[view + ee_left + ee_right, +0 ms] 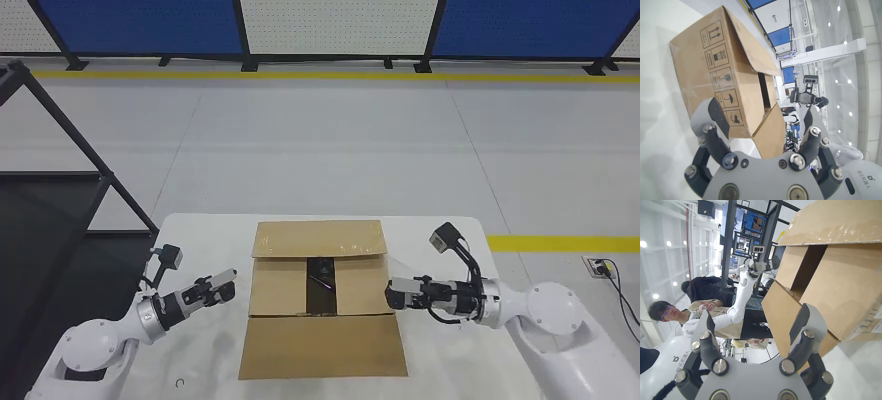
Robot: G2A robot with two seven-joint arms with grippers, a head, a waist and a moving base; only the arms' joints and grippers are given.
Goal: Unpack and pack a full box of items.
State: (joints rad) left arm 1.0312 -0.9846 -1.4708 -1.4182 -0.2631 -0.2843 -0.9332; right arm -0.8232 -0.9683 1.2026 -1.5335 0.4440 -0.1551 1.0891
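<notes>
Box (275, 290): front and back flaps are spread open, side flaps folded inward; a dark item (321, 275) is seen inside.
Left gripper (222, 286): held beside the box, fingers parted.
Right gripper (394, 295): held at the box's opposite side, fingers parted.

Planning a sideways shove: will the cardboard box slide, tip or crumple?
Likely slides, not tips: the cardboard box sits broad-based on the smooth table. Its spread flaps would probably bend if pushed; weight can't be judged.

A white table (410, 228) stands on a grey floor — a black rack (45, 240) beside it, blue panels (140, 25) beyond a yellow line (330, 74).
</notes>
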